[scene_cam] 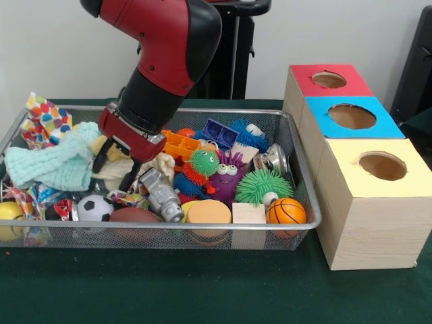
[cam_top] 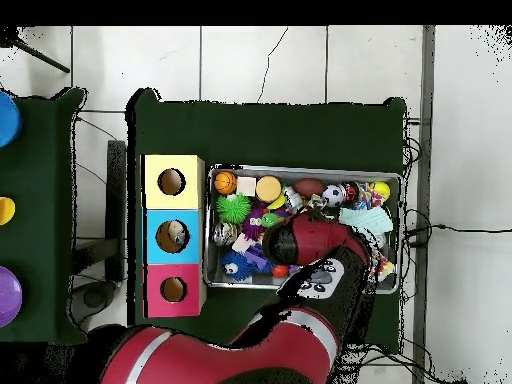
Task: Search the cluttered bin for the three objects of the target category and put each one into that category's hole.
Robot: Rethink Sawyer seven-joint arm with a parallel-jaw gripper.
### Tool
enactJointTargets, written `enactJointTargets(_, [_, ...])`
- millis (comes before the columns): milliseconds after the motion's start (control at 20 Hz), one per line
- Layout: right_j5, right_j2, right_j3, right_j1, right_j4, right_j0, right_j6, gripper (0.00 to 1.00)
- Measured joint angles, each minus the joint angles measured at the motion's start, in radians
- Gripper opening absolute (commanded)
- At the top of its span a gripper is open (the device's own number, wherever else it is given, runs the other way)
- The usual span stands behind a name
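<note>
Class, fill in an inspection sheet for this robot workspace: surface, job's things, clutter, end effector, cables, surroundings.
Surface: green tablecloth, bare in front of the bin.
Job's things: wire mesh bin full of toys; three wooden boxes beside it, red-topped box, blue-topped box, yellow-topped box, each with a round hole.
Clutter: small basketball, soccer ball, green spiky ball, mint cloth, among others, heaped together.
End effector: open, fingers down among items at the bin's cloth end.
Cables: several on the floor around the table.
Surroundings: tiled floor; second green table with coloured discs.
</note>
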Motion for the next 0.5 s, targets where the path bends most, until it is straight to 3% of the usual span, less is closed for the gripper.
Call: enactJointTargets(500, [0.0, 0.047, 0.0, -0.028, -0.023, -0.042, 0.0, 1.0])
